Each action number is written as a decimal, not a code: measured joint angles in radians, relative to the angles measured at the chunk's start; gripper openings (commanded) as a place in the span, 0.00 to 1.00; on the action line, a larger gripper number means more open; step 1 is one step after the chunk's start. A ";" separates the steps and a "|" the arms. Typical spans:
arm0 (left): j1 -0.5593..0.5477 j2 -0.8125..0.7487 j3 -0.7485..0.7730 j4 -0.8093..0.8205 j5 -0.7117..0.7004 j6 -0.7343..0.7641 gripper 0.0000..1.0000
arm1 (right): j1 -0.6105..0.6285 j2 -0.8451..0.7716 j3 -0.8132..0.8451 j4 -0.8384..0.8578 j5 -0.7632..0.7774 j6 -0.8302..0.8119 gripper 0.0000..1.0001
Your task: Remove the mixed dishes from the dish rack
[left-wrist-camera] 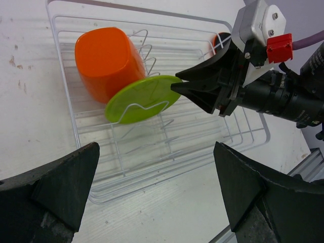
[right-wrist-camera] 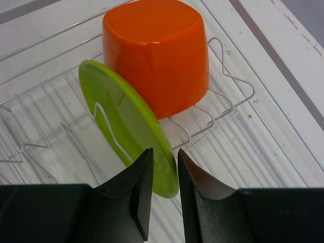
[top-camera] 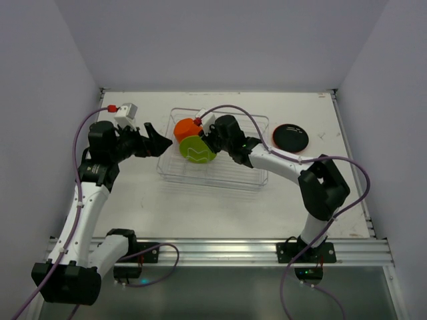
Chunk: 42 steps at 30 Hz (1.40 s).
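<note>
Dish rack, clear plastic with thin wire dividers, taken as the landmark throughout. Inside the rack, toward its far left part, lie two dishes: one orange faceted cup, tipped over with its closed base showing, and one lime-green plate standing tilted on edge among the dividers. The plate sits just in front of the cup; whether the two touch cannot be told. One white wire loop crosses the plate's near face, so the plate is hemmed between wire and cup. The rest of the rack shows only bare dividers.

Outside the rack, just beyond its far right corner, one black round plate lies flat on the table.

Right gripper — reaching into the rack from its right side. Its two black fingers straddle the lime-green plate's right rim, one on each face, with only a narrow slot between them; whether the pads actually press the plate cannot be told.

Left gripper — hanging just outside the rack's left edge, aimed into it. Its jaws are spread wide and grasp nothing; no dish lies between them.

Count: one cup, two plates, two grippers.
</note>
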 measured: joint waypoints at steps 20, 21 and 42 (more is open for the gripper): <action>0.000 0.000 0.000 0.000 0.000 0.000 1.00 | 0.029 0.000 -0.032 0.053 0.108 0.000 0.22; 0.000 0.000 0.000 0.000 0.000 0.000 1.00 | 0.029 0.000 -0.032 0.054 0.108 0.000 0.22; 0.000 0.000 0.000 0.000 -0.003 0.000 1.00 | 0.031 0.020 -0.032 0.060 0.107 -0.014 0.02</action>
